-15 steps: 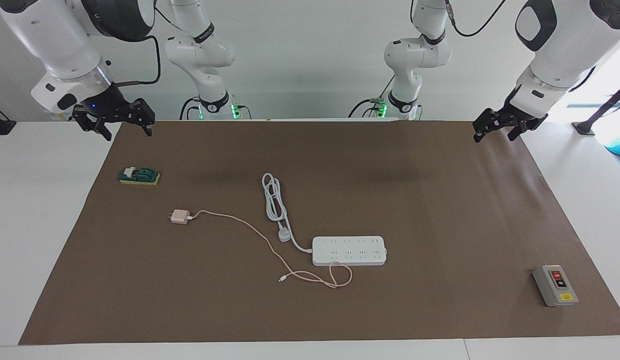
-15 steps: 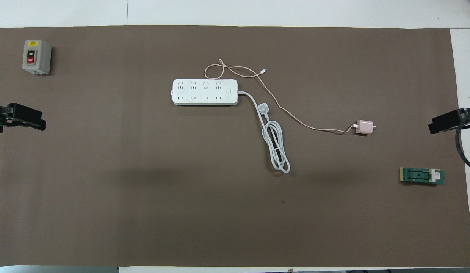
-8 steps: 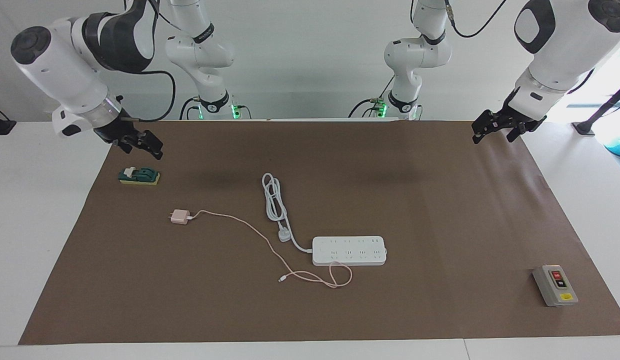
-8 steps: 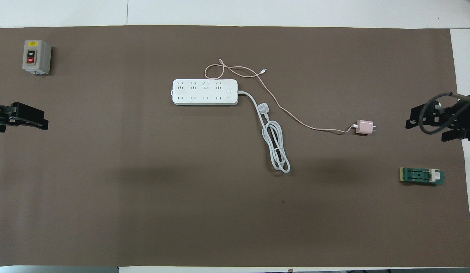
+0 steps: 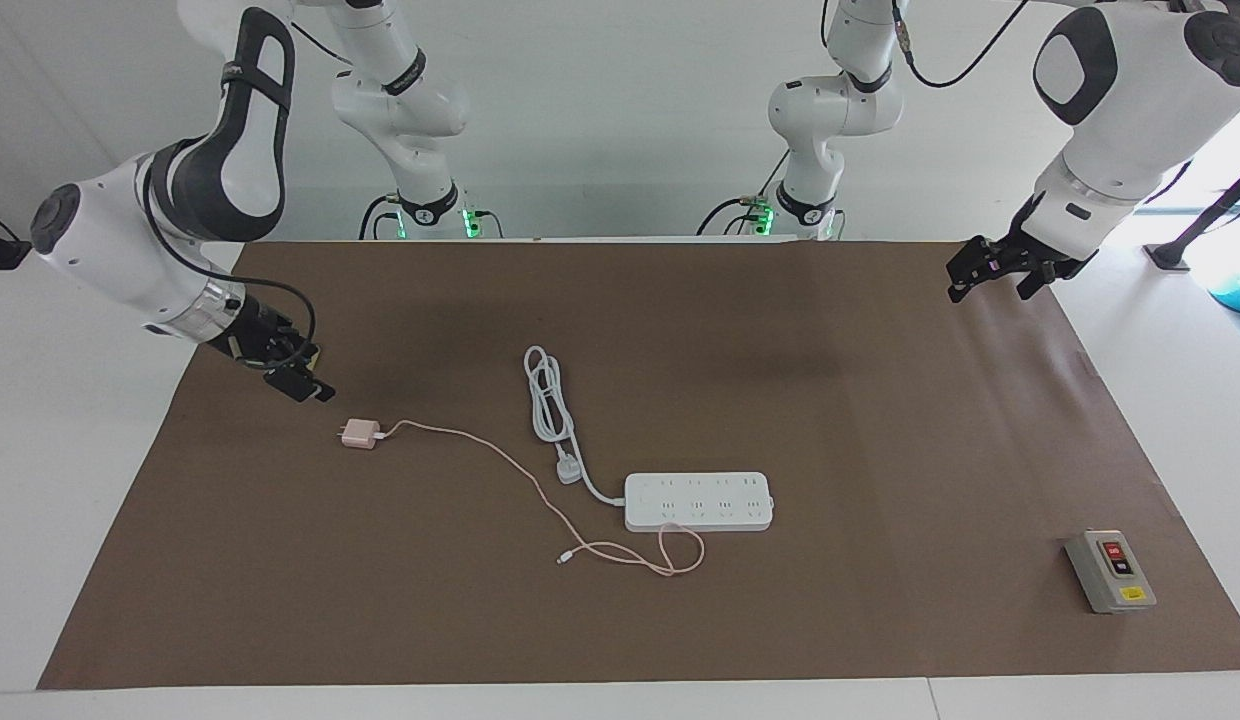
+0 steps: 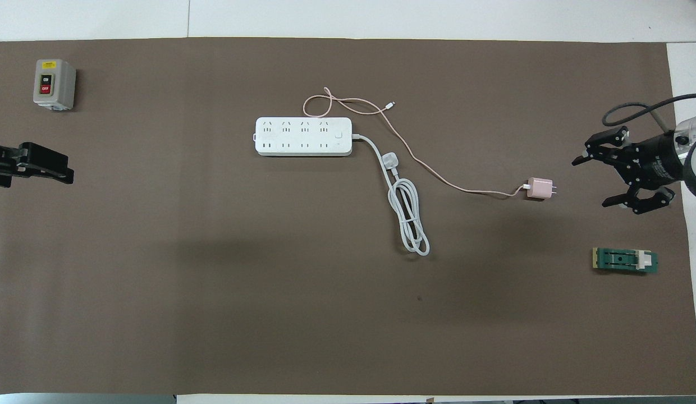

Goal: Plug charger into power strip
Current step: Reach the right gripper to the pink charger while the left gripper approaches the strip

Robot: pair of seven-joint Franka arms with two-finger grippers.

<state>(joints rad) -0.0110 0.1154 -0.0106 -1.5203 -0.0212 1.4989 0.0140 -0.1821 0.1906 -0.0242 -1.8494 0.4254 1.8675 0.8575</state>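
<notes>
Charger (image 6: 539, 188): lying flat on the mat, well apart from the power strip (image 6: 303, 136), toward the right arm's end. Likely light, rigid; gripping its cube sides seems best, prongs free. Open mat lying around it. Right gripper (image 6: 605, 178) hovering near the charger, fingers spread; left gripper (image 5: 990, 267) waiting, fingers apart.

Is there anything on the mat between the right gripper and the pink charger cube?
No. In the overhead view, only bare brown mat separates the open right gripper from the small pale pink cube-shaped charger; its prongs point toward the gripper.
</notes>
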